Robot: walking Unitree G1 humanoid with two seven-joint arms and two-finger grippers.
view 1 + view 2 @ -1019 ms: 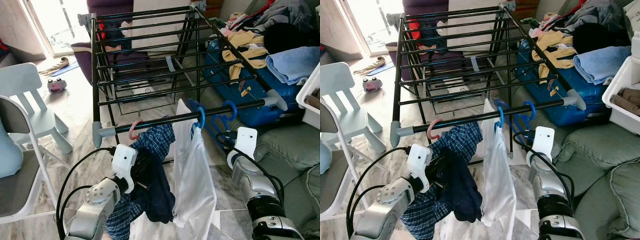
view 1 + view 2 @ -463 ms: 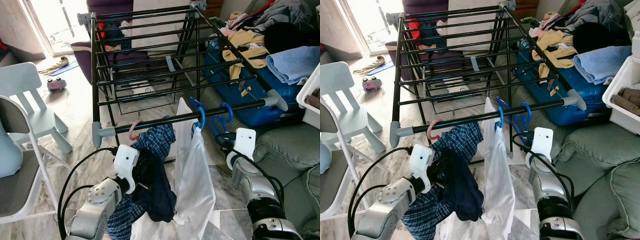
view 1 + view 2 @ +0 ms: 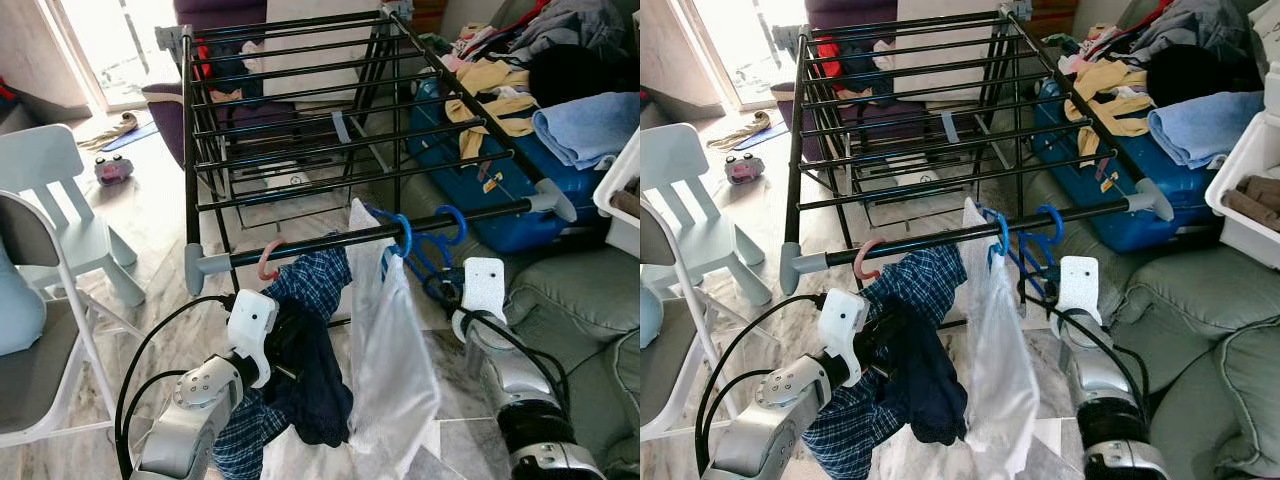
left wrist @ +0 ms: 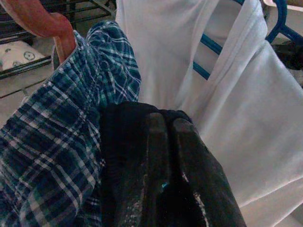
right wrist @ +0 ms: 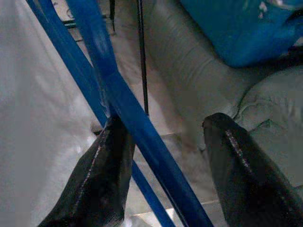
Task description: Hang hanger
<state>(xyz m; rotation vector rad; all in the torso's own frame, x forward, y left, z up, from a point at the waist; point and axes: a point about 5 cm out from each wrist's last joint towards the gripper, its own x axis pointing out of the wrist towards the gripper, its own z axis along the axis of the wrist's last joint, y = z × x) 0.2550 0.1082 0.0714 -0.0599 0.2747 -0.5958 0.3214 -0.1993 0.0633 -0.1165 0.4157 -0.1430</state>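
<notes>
A black drying rack (image 3: 300,120) stands before the robot. On its front rail (image 3: 380,235) hang a pink hanger (image 3: 268,258) carrying a plaid shirt (image 3: 310,285), a blue hanger (image 3: 401,235) carrying a white shirt (image 3: 390,350), and an empty blue hanger (image 3: 452,225) just beside it. The right pincer (image 5: 165,175) is wide open around the empty hanger's blue bars, one finger (image 5: 102,175) touching a bar. The left pincer (image 4: 163,161) is pressed closed on a dark cloth (image 3: 305,385) hanging against the plaid shirt. A sofa (image 3: 575,300) sits to the right, a small chair (image 3: 60,200) to the left.
</notes>
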